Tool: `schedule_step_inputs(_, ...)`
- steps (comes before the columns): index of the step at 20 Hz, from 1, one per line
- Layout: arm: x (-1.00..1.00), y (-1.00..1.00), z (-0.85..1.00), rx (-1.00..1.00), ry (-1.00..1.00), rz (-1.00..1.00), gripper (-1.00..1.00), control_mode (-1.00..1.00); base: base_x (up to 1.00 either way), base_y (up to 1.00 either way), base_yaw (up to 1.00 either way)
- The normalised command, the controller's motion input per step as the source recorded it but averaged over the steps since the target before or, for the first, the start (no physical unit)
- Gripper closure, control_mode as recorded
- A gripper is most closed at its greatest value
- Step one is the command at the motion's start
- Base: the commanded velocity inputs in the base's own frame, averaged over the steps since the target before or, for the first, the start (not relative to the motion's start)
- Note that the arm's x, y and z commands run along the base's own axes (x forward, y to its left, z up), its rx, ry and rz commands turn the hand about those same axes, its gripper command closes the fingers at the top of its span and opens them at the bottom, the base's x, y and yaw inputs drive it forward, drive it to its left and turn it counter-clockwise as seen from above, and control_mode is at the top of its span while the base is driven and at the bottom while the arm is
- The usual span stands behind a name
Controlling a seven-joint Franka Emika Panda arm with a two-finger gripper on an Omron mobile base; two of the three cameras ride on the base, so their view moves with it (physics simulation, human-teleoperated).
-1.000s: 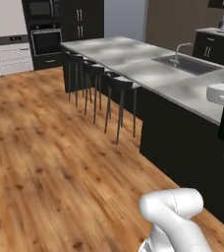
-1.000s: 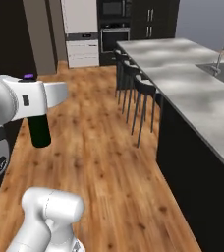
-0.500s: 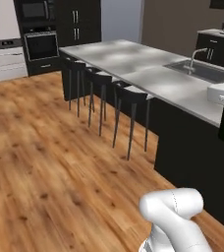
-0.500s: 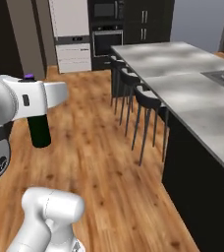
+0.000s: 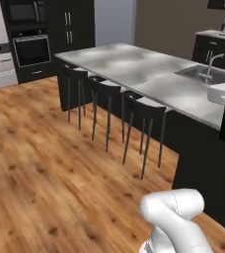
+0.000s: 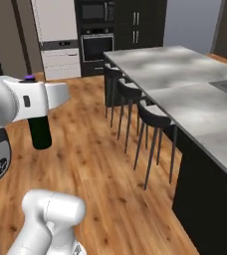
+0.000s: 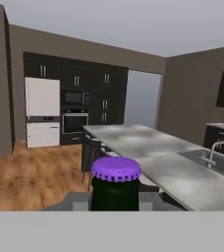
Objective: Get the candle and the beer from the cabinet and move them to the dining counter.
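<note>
Beer (image 6: 40, 132) hangs upright in our gripper (image 7: 115, 199), clamped at the neck just under its purple cap (image 7: 116, 169), near the dining counter (image 5: 183, 94). We judge the glass heavy, slick and breakable, so this neck hold suits it.

I see the beer (image 6: 39, 132) below its neck and its purple cap on top; the gripper (image 6: 33, 97) covers the rest.
</note>
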Motion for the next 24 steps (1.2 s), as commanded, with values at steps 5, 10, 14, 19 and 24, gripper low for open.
schedule_step_inputs(5, 0.0, 0.0, 0.0, 0.0, 0.0, 0.0, 1.0, 1.0, 1.0, 0.54, -0.35)
schedule_step_inputs(10, 0.0, 0.0, 0.0, 0.0, 0.0, 0.0, 1.0, 1.0, 1.0, 0.64, -0.54)
schedule_step_inputs(14, 0.0, 0.0, 0.0, 0.0, 0.0, 0.0, 1.0, 1.0, 1.0, 0.72, -0.56)
schedule_step_inputs(19, 0.0, 0.0, 0.0, 0.0, 0.0, 0.0, 1.0, 1.0, 1.0, 0.8, -0.56)
schedule_step_inputs(24, 0.0, 0.0, 0.0, 0.0, 0.0, 0.0, 1.0, 1.0, 1.0, 0.8, -0.55)
